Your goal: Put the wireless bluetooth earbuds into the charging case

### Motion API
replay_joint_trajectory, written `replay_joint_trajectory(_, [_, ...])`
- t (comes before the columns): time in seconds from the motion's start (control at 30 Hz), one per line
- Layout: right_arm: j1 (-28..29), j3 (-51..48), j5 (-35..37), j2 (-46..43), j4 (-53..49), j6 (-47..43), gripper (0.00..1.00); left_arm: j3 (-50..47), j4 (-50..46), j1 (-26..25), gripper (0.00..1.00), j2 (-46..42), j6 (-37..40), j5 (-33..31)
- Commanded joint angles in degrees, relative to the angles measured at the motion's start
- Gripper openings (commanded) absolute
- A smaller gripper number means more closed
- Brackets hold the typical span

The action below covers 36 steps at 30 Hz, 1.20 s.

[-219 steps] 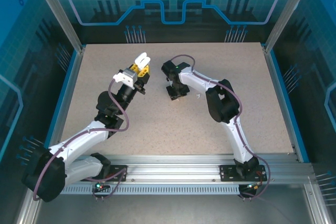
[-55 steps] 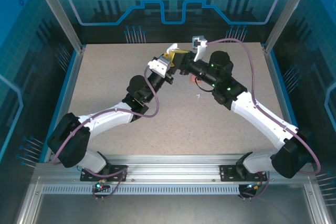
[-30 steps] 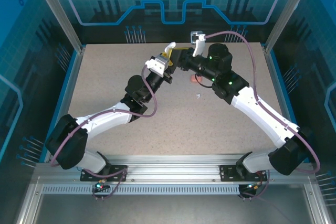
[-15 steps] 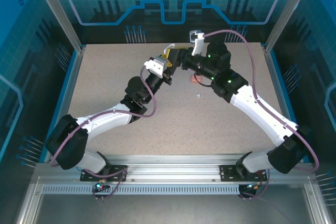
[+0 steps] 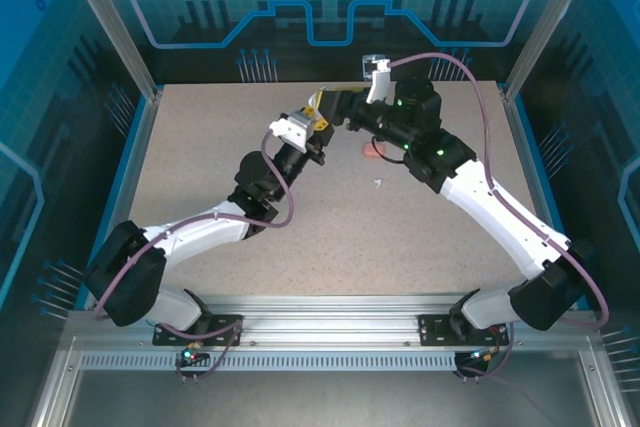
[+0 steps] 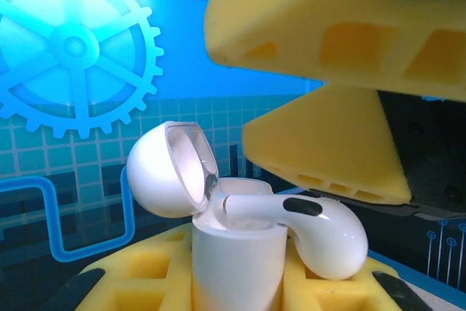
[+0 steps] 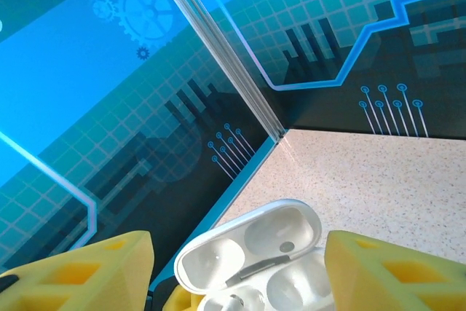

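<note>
My left gripper [image 5: 314,113] is shut on the white charging case [image 6: 237,260], which it holds upright above the far middle of the table. The case's lid [image 6: 164,169] stands open. A white earbud [image 6: 320,231] lies across the case's open top, its stem in the opening and its bulb hanging over the right side. My right gripper [image 5: 344,113] hovers just beyond the case, its yellow fingers [image 6: 328,143] apart and clear of the earbud. In the right wrist view that gripper [image 7: 237,278] is open, and the open case [image 7: 251,249] lies past the gap.
A small salmon-pink piece [image 5: 375,150] and a tiny white piece [image 5: 378,184] lie on the speckled table [image 5: 300,247] below the right arm. Glass walls and aluminium posts [image 5: 140,77] ring the table.
The right gripper has opened and let go of the white earbud, which now rests on the case. The left gripper has shifted right with the case.
</note>
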Motion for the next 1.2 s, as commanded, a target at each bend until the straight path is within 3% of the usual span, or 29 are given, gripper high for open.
replay_joint_trajectory(0.0, [-0.7,-0.4,1.2,-4.6,-2.0,-3.2,0.65,-0.8,2.3,-0.4,0.0,-2.3,-1.0,0.3])
replay_joint_trajectory(0.33, [-1.7,-6.5,-9.6,-9.1,-5.4,-15.6,0.61,-1.4,0.4,-0.3,0.0,-3.6,-2.0,1.5])
replay_joint_trajectory(0.67, [-1.5,-10.3,-11.8,-8.7,-2.1,-13.9,0.58,-2.4,-1.0,-0.4,0.0,-4.3,-3.3,2.6])
replay_joint_trajectory(1.17, [-0.5,-8.2,-12.5,-5.0,-1.3,-12.7,0.49,-2.6,-1.1,-0.4,0.0,-4.1,-3.5,2.9])
